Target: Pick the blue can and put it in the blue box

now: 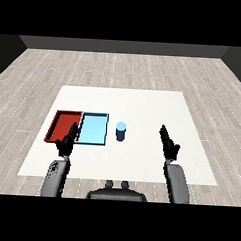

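Right of blue tray (93,129): blue can (121,131) (upright) | red tray (62,124) beside | both robot hands relaxed, unladen

The white desk (143,103) is carrying a red tray (56,124) and a light blue tray (93,129) (lying side by side), with a blue can (121,132) standing upright just beside them.

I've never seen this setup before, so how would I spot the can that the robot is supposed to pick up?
Look at the white table and find the two trays lying side by side, the red tray and the light blue tray. Just right of the light blue tray stands the blue can, the only upright thing, untouched by either hand.
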